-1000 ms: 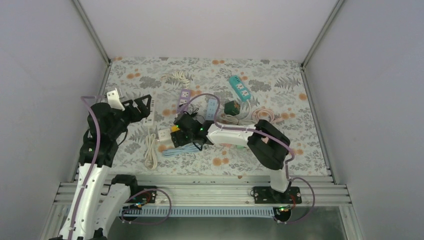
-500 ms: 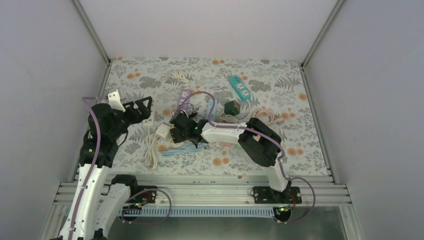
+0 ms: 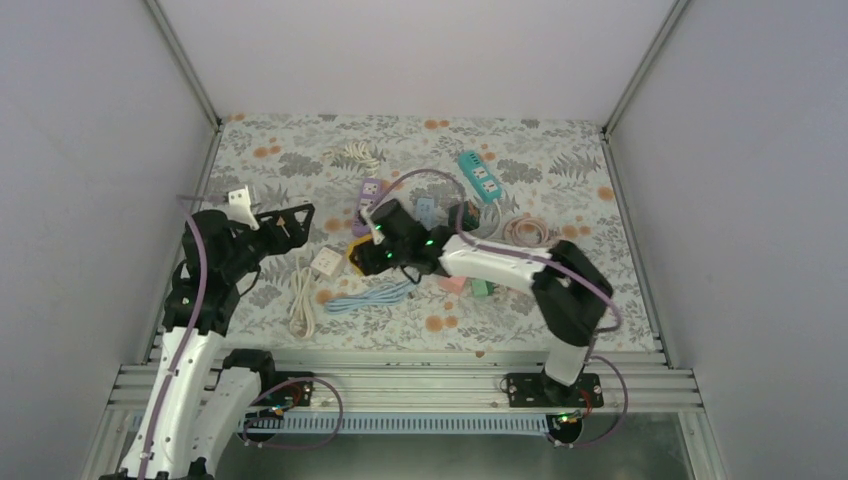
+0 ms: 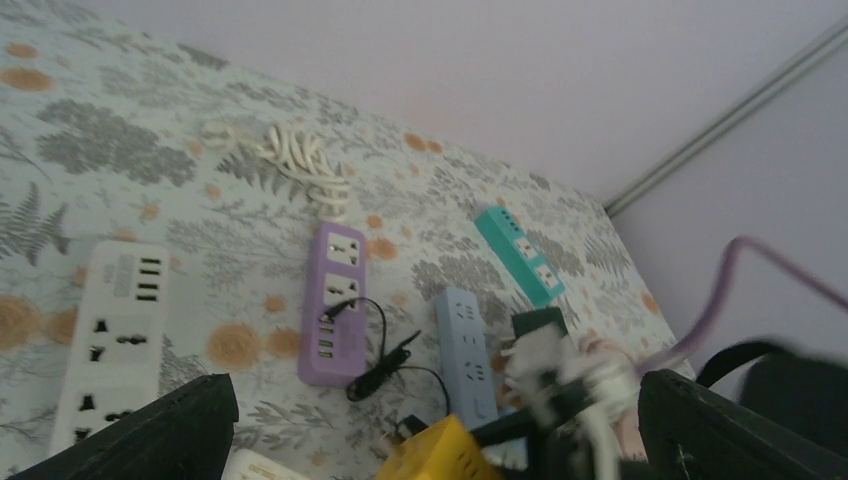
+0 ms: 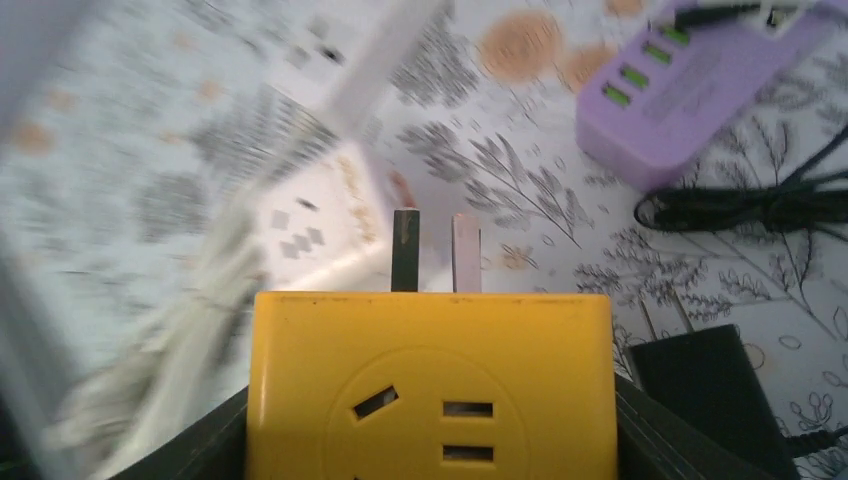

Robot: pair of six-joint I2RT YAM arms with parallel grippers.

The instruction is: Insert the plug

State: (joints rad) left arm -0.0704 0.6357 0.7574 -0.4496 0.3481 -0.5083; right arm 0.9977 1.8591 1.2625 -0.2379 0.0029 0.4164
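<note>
My right gripper is shut on a yellow plug block, its two flat prongs pointing away from the wrist over the floral mat. From above, the yellow plug sits at the tip of the right gripper, near a white cube adapter. A purple power strip lies just behind, also visible as purple power strip. My left gripper hangs open and empty to the left. In its wrist view the left gripper frames the purple strip and a pale blue strip.
A white power strip lies at the left, a teal strip at the back right. A black adapter with a black cable lies beside the plug. A white cord and a blue cable trail toward the front.
My right gripper has closed onto the yellow plug and lifted it slightly back, still near the white cube adapter. The left gripper drifted slightly right, still open.
</note>
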